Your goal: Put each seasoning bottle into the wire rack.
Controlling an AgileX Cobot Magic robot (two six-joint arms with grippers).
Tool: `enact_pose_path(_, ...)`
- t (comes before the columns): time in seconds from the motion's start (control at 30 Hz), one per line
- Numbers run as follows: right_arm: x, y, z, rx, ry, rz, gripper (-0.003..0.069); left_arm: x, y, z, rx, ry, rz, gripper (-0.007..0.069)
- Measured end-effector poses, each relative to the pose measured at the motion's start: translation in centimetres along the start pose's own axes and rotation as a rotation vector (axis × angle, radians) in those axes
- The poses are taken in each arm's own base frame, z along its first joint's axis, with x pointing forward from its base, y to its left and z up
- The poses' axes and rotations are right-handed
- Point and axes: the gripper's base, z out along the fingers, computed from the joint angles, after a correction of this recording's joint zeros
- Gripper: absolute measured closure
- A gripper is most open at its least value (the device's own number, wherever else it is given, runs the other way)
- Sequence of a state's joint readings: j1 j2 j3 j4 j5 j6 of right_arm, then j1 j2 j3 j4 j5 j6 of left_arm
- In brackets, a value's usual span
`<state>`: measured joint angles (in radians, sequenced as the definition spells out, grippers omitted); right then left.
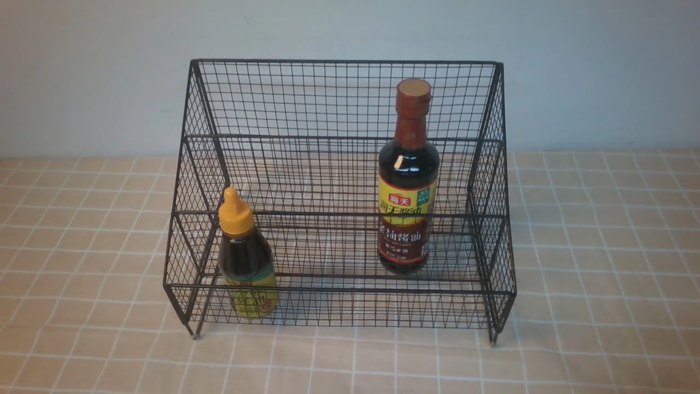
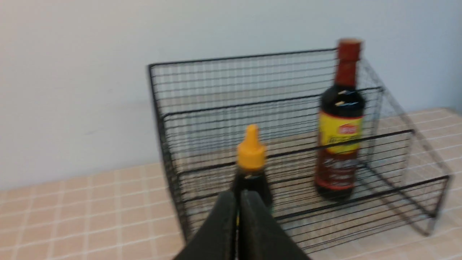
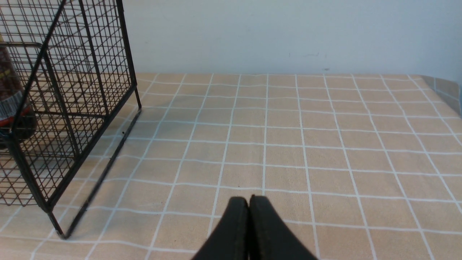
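Observation:
The black wire rack (image 1: 339, 98) stands in the middle of the checked tablecloth. A short squat seasoning bottle (image 1: 244, 254) with an orange-yellow nozzle cap stands upright in the rack's lowest front tier at the left end. A tall seasoning bottle (image 1: 408, 180) with a red-brown neck stands upright on a higher tier toward the right. Neither arm shows in the front view. In the left wrist view my left gripper (image 2: 238, 196) is shut and empty, some way back from the rack (image 2: 281, 151), in line with the short bottle (image 2: 251, 162); the tall bottle (image 2: 340, 122) stands beyond. My right gripper (image 3: 248, 199) is shut over bare cloth, beside the rack's end (image 3: 72, 108).
A beige tablecloth (image 1: 601, 262) with white grid lines covers the table, and a pale wall (image 1: 82, 71) rises just behind the rack. The table's far right edge (image 3: 445, 94) shows in the right wrist view.

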<state>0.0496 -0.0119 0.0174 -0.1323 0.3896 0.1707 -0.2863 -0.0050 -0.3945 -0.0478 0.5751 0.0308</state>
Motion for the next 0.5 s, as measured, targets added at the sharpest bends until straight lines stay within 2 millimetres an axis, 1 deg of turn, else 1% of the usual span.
enact_pose_path(0.03,0.0,0.0,0.0,0.000,0.000,0.000,0.0673,0.0,0.0,0.0,-0.007,-0.006,0.002,0.0631)
enact_pose_path(0.07,0.0,0.0,0.0,0.000,0.000,0.000,0.0673,1.7,0.2,0.9,-0.059,0.024,0.011,0.0631)
enact_pose_path(0.13,0.0,0.0,0.0,0.000,-0.001,0.000,0.0673,3.6,0.5,1.9,-0.114,0.052,0.015,0.0631)
enact_pose_path(0.2,0.0,0.0,0.0,0.000,-0.001,0.000,0.0673,6.0,0.9,2.9,-0.157,0.087,0.012,0.0631)
enact_pose_path(0.33,0.0,0.0,0.0,0.001,-0.001,0.000,0.0673,10.4,1.3,4.1,-0.199,0.168,0.004,0.0631)
enact_pose_path(0.43,0.0,0.0,0.0,0.001,-0.001,0.000,0.0673,11.3,1.4,4.2,-0.208,0.202,0.028,0.0631)
enact_pose_path(0.5,0.0,0.0,0.0,0.001,-0.001,0.000,0.0673,11.4,1.5,4.2,-0.215,0.215,0.052,0.0631)
